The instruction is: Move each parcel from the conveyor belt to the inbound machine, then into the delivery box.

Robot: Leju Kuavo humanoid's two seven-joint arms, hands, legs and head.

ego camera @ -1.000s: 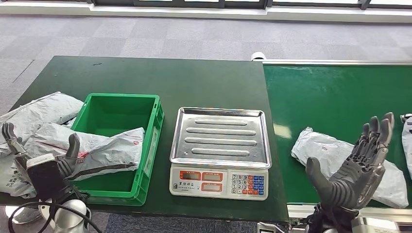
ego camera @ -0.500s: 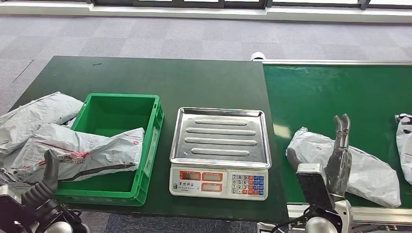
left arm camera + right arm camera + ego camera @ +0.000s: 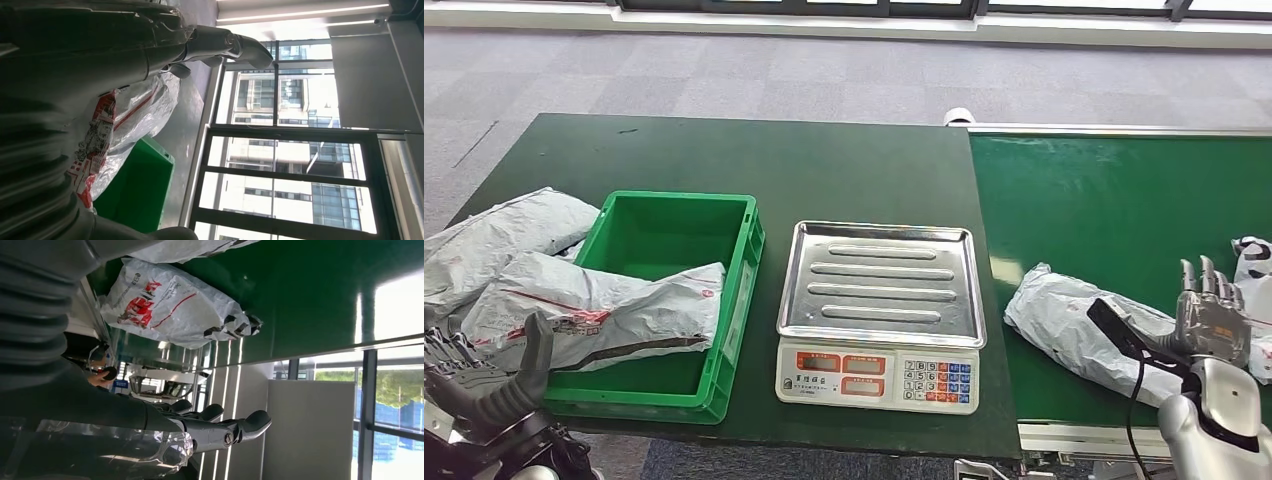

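Both hands empty; right hand [image 3: 1212,318] nr belt parcel [image 3: 1079,325].

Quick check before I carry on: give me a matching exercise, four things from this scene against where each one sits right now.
Things:
1. grey parcel
2. weighing scale
3. green crate
4. right hand

Places:
A. on the table, between crate and belt
B. lying on the conveyor belt
C. at the table's left, a parcel draped over its near-left rim
D. raised over the belt's near edge, beside the grey parcel

Pairs: 1-B, 2-A, 3-C, 4-D
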